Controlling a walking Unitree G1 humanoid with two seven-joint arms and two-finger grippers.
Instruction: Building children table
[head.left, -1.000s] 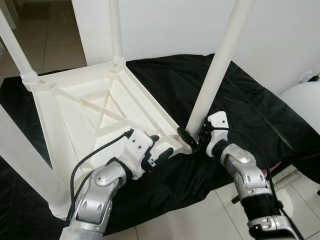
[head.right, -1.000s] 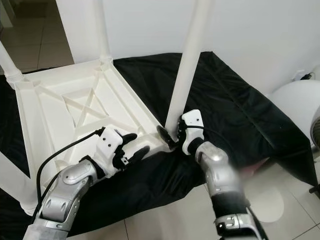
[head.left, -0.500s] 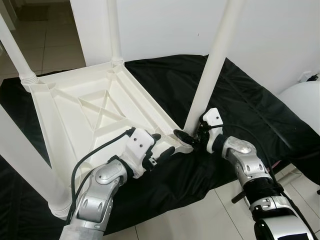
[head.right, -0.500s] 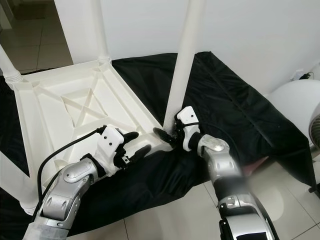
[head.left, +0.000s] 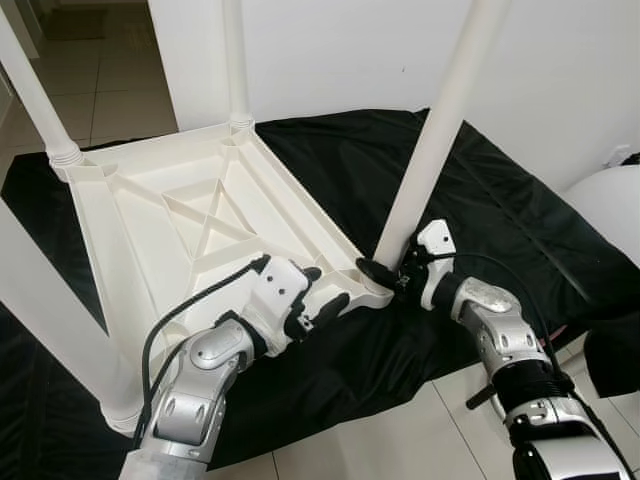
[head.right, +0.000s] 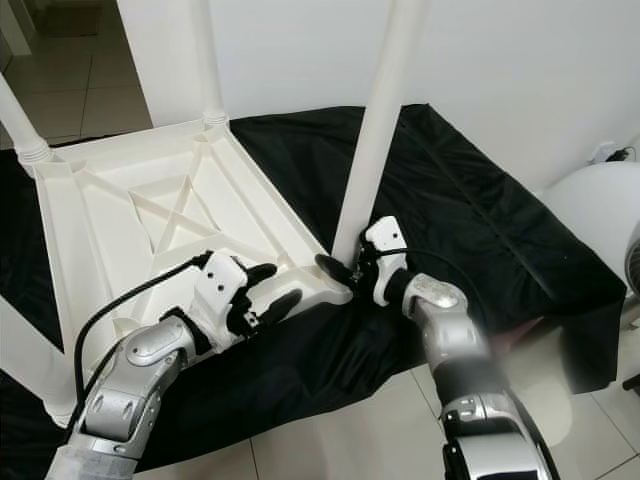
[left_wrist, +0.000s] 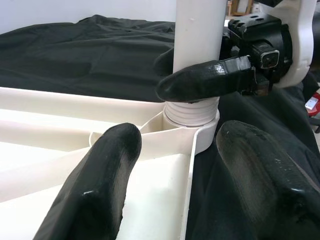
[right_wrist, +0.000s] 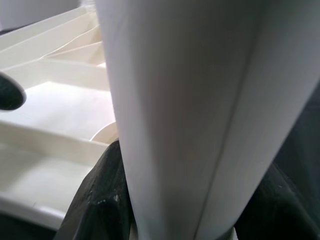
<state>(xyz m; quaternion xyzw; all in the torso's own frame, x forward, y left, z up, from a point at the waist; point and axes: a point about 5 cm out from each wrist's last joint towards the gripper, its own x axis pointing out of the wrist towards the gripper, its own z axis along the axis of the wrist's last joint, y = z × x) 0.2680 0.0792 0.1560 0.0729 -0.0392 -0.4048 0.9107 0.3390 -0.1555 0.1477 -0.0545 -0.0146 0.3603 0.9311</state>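
Nearest the camera: left gripper at the near edge of the upside-down white table, fingers spread apart, one over the ribbed underside, the other off the rim above the black cloth; gripping nothing. Left wrist view: its two finger pads straddle the table's near corner rim, corner socket just ahead.

Just past it, at that near right corner: white leg stands upright in the socket, ribbed base seated in the collar. Right gripper clamped on the leg right above the socket, one black finger on each side of it; right wrist view shows the leg close up between the fingers.

Table lies flat on the black cloth spread over a raised work table. Other legs up at the near left corner, far left corner and far right corner. White wall behind the cloth. White rounded object past the cloth's right edge, cannot tell what.
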